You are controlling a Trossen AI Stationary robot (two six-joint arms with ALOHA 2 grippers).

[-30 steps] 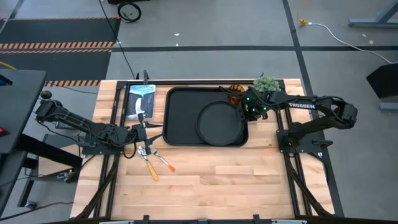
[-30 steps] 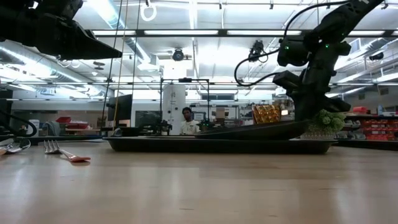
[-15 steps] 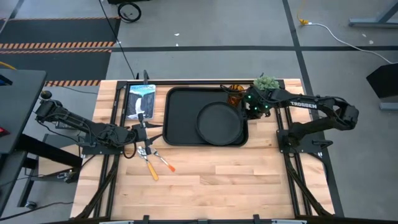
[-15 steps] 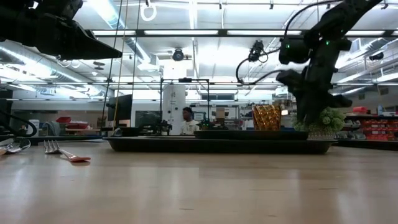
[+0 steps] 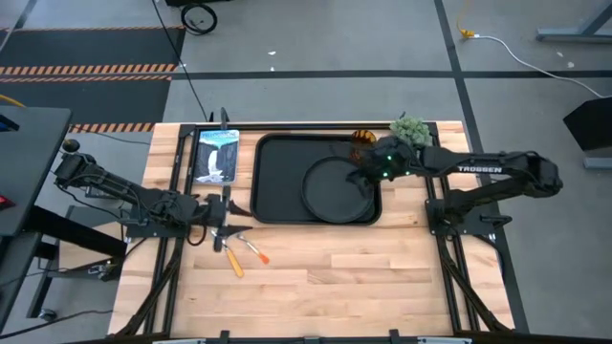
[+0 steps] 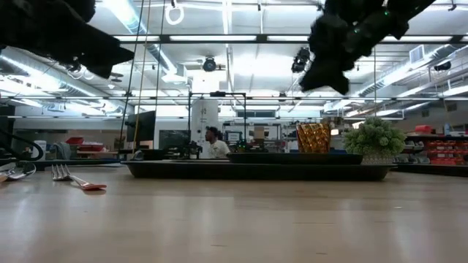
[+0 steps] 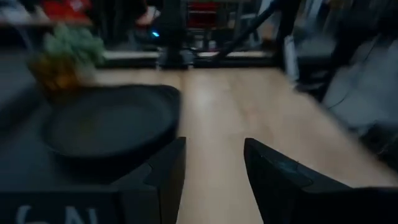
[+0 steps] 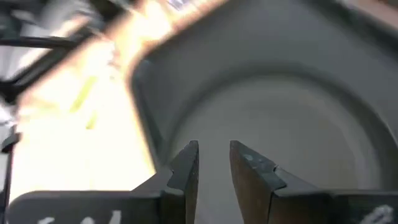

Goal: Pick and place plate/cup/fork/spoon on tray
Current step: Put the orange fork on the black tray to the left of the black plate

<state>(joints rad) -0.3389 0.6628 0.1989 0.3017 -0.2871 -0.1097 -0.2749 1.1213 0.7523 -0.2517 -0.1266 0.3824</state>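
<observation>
The black tray (image 5: 282,177) lies at the table's far middle. The round black plate (image 5: 335,186) lies flat on the tray's right half; it also shows in the low view (image 6: 292,156). The amber cup (image 5: 363,138) stands in the tray's far right corner, beside a green plant (image 5: 409,128). The fork (image 5: 254,252) and the spoon (image 5: 232,261) lie side by side on the wood near the tray's near left corner. My right gripper (image 8: 212,163) hangs above the plate's right part, slightly open and empty. My left gripper (image 5: 234,226) is open over the fork's and spoon's head ends.
A blue-and-white card (image 5: 215,155) lies to the left of the tray. The table's near half is bare wood (image 5: 363,287). Metal rails run along the table's left and right sides. A person shows in the room far behind the table (image 6: 214,145).
The plate's right edge, held raised by my right gripper, has come down, and the plate now lies flat on the tray. My right gripper has let go, risen well clear and gone a little toward the table's left. My left gripper has gone toward the near edge, over the fork and spoon.
</observation>
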